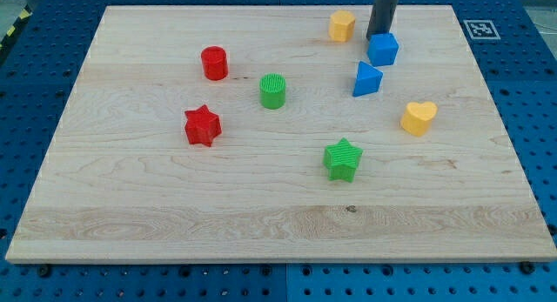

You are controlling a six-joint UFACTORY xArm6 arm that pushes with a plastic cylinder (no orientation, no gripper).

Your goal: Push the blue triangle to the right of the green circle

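My tip (379, 34), the end effector, is a bare rod with nothing to open and nothing held; it sits at the blue cube's (383, 50) top edge, near the yellow block (342, 25); blue triangle (366, 79) lies just below the cube, already well right of the green circle (272, 91) on the counter (174, 215); maybe only closing in remains; its apex seems to point toward the view's top, long axis roughly vertical.

text: none legible — sign: black-and-white square marker (479, 29) — on: blue table surface, just right of the wooden board's top-right corner
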